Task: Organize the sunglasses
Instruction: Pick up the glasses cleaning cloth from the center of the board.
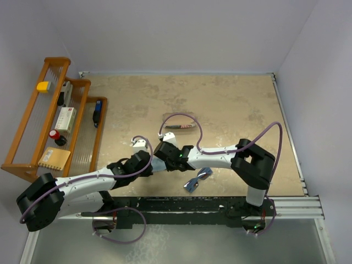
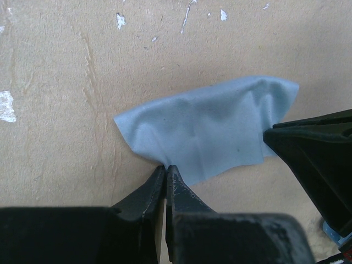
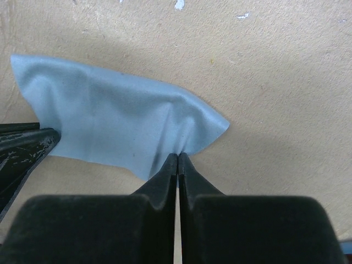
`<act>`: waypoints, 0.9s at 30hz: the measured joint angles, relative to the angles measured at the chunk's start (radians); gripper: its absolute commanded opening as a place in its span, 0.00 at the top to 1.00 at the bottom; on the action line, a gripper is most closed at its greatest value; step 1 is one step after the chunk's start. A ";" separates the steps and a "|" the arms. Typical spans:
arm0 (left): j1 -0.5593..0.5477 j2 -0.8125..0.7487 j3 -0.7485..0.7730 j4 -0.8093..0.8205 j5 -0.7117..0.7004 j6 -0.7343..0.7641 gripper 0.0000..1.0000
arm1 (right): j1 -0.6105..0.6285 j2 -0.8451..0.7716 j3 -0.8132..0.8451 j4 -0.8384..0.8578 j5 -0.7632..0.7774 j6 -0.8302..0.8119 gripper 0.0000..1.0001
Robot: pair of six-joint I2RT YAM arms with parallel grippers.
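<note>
The sunglasses point(image 1: 198, 179), with blue lenses, lie on the table near the front edge, to the right of both grippers and touched by neither. A light-blue cloth point(image 2: 209, 132) point(image 3: 110, 118) lies rumpled on the table between the two grippers. My left gripper point(image 2: 166, 168) point(image 1: 149, 160) is shut on the cloth's near edge. My right gripper point(image 3: 179, 155) point(image 1: 163, 153) is shut on the opposite corner. In the top view the arms hide most of the cloth. The silvery glasses case point(image 1: 179, 126) with its striped edge sits just beyond the grippers.
A wooden rack point(image 1: 33, 132) holding several small items stands along the table's left side. A metal rail point(image 1: 297, 206) runs along the front edge. White walls close off the table at the back and right.
</note>
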 measured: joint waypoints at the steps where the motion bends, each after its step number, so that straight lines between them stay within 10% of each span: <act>1: 0.000 0.000 0.000 0.000 0.000 0.000 1.00 | 0.000 0.000 0.000 0.000 0.000 0.001 1.00; 27: 0.000 0.090 0.175 -0.026 0.007 0.024 1.00 | -0.026 -0.114 -0.068 -0.029 -0.005 -0.034 1.00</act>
